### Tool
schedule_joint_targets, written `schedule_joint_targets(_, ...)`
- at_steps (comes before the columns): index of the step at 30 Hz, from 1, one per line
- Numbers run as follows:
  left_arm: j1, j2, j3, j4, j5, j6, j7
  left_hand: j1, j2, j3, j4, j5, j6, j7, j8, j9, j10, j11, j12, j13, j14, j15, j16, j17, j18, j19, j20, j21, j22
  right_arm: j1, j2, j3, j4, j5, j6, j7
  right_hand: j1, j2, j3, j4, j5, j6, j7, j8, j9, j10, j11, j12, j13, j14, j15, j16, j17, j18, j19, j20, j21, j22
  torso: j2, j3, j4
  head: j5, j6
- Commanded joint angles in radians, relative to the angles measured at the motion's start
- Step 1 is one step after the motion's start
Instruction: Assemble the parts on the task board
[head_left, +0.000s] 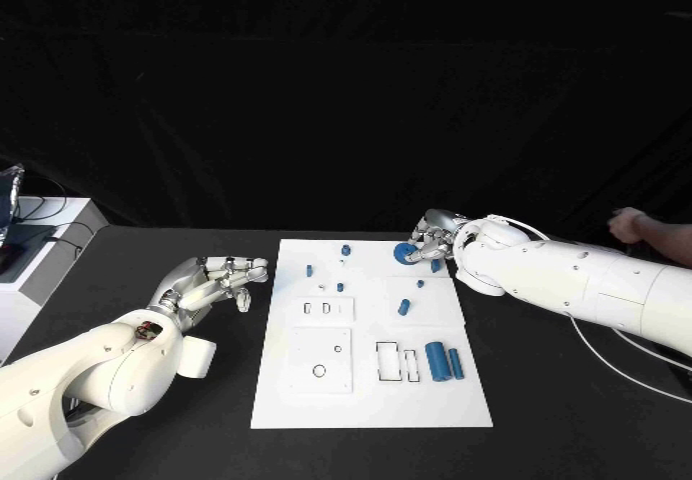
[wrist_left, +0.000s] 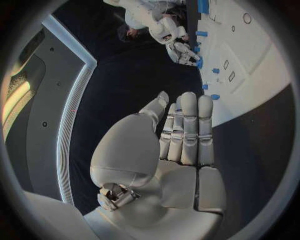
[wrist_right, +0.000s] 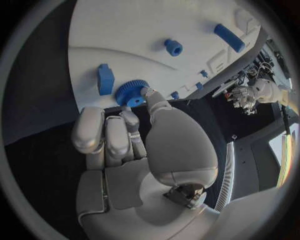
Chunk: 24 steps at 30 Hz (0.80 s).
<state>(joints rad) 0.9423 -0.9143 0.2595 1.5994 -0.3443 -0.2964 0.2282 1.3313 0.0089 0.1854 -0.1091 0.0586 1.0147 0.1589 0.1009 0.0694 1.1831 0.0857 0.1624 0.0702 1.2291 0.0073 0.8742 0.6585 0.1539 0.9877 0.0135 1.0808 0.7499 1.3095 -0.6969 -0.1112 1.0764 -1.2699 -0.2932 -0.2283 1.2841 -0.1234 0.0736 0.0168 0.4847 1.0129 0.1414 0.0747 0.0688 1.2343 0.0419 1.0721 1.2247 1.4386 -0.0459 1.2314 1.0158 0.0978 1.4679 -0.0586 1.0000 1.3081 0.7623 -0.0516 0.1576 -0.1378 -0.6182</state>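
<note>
The task board (head_left: 372, 400), a white plate, lies in the middle of the black table (head_left: 577, 420); near its far right corner sits a blue gear (wrist_right: 130, 93); the right wrist view shows the right hand (head_left: 434, 240) touching this gear with a fingertip and thumb, though whether it truly grips cannot be told; the head view shows the hand covering part of the gear; a blue block (wrist_right: 105, 79) lies just beside it; two blue cylinders (head_left: 444, 361) lie side by side near the board's right edge; the left hand (head_left: 214, 284) rests off the board's left side, fingers straight and together, holding nothing.
</note>
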Motion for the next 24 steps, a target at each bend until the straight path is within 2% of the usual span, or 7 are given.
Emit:
schedule_joint_targets(1, 0.000, 0.000, 0.001, 0.003, -0.003, 0.017, 0.004, -0.006, 0.000, 0.014, -0.003, -0.005, 0.000, 0.002, 0.004, 0.000, -0.006, -0.001, -0.002, -0.001, -0.006, 0.000, 0.006, -0.001, 0.022, 0.003, -0.002, -0.006, 0.002, -0.006, 0.003, -0.004, -0.001, 0.010, 0.067, 0.014, -0.002, 0.021, 0.004, -0.013, 0.029, 0.007, 0.007, -0.005, 0.000, 0.004, -0.009, -0.001, 0.001, 0.003, 0.004, 0.003, 0.001, 0.016, 0.061, 0.005, 0.007, 0.133, 0.001, 0.0000, 0.0001, 0.000, 0.000)
schedule_joint_targets(5, 0.000, -0.001, 0.001, 0.004, -0.003, 0.017, 0.004, -0.009, -0.002, 0.026, -0.007, -0.004, 0.000, 0.002, 0.003, 0.000, -0.006, -0.001, -0.003, -0.001, -0.006, 0.000, 0.006, -0.001, 0.022, 0.003, -0.002, -0.007, 0.004, -0.006, 0.004, -0.004, -0.002, 0.012, 0.069, 0.015, -0.004, 0.036, 0.020, -0.032, 0.081, 0.012, 0.008, -0.008, -0.001, 0.005, -0.011, -0.001, 0.003, 0.004, 0.002, 0.002, 0.002, 0.015, 0.061, 0.004, 0.008, 0.134, 0.001, 0.0006, -0.0002, 0.001, -0.003)
schedule_joint_targets(9, 0.000, -0.002, 0.001, 0.005, -0.003, 0.016, 0.003, -0.009, -0.002, 0.026, -0.007, -0.004, 0.000, 0.002, 0.003, 0.000, -0.006, -0.001, -0.003, -0.001, -0.006, 0.000, 0.006, -0.001, 0.022, 0.003, -0.002, -0.007, 0.004, -0.006, 0.004, -0.004, 0.004, -0.001, 0.051, 0.013, -0.026, 0.046, 0.047, -0.076, 0.080, 0.018, 0.007, -0.008, -0.001, 0.007, -0.013, -0.001, 0.006, 0.004, 0.001, 0.001, 0.003, 0.014, 0.060, 0.002, 0.011, 0.134, 0.001, 0.0007, -0.0011, 0.002, -0.003)
schedule_joint_targets(10, 0.000, -0.002, 0.001, 0.006, -0.003, 0.016, 0.003, -0.011, -0.003, 0.032, -0.008, -0.005, 0.000, 0.002, 0.003, 0.000, -0.006, -0.001, -0.003, -0.001, -0.006, 0.000, 0.006, -0.001, 0.022, 0.003, -0.003, -0.007, 0.005, -0.006, 0.003, -0.004, 0.007, -0.008, 0.040, 0.013, -0.024, 0.049, 0.050, -0.081, 0.076, 0.020, 0.006, -0.008, -0.001, 0.008, -0.013, -0.001, 0.007, 0.004, 0.001, 0.001, 0.004, 0.014, 0.061, 0.002, 0.012, 0.134, 0.001, 0.0007, -0.0011, 0.002, -0.003)
schedule_joint_targets(12, 0.000, -0.003, 0.001, 0.006, -0.003, 0.016, 0.003, -0.011, -0.003, 0.032, -0.008, -0.005, 0.000, 0.002, 0.003, 0.000, -0.006, -0.001, -0.003, -0.001, -0.006, 0.000, 0.006, -0.001, 0.022, 0.003, -0.003, -0.007, 0.005, -0.006, 0.001, -0.004, 0.018, -0.026, 0.005, 0.012, -0.044, 0.060, 0.065, -0.119, 0.072, 0.030, 0.003, -0.008, -0.001, 0.014, -0.016, 0.001, 0.011, 0.005, -0.001, 0.001, 0.007, 0.013, 0.061, 0.001, 0.015, 0.134, 0.001, 0.0005, -0.0009, 0.002, -0.004)
schedule_joint_targets(19, 0.000, -0.005, 0.001, 0.007, -0.003, 0.016, 0.003, -0.011, -0.003, 0.032, -0.008, -0.005, 0.000, 0.002, 0.003, 0.000, -0.006, -0.001, -0.003, -0.001, -0.006, 0.000, 0.006, -0.001, 0.022, 0.003, -0.003, -0.007, 0.005, -0.006, -0.013, -0.004, 0.070, -0.063, -0.138, 0.021, -0.059, 0.068, 0.065, -0.115, 0.044, 0.060, -0.008, -0.009, 0.000, 0.032, -0.023, 0.012, 0.020, 0.007, -0.006, 0.003, 0.010, 0.010, 0.063, -0.003, 0.028, 0.137, 0.000, 0.0005, -0.0001, 0.004, -0.003)
schedule_joint_targets(24, 0.000, -0.006, 0.001, 0.006, -0.003, 0.016, 0.003, -0.011, -0.004, 0.036, -0.010, -0.004, 0.001, 0.002, 0.003, 0.000, -0.005, -0.002, -0.003, -0.001, -0.006, -0.001, 0.006, -0.001, 0.022, 0.004, -0.003, -0.008, 0.006, -0.006, -0.029, -0.004, 0.127, -0.084, -0.197, 0.016, -0.060, 0.063, 0.062, -0.115, 0.030, 0.064, -0.010, -0.009, 0.000, 0.035, -0.024, 0.011, 0.021, 0.007, -0.007, 0.003, 0.011, 0.008, 0.063, -0.005, 0.031, 0.137, -0.001, -0.0005, -0.0005, 0.008, -0.003)
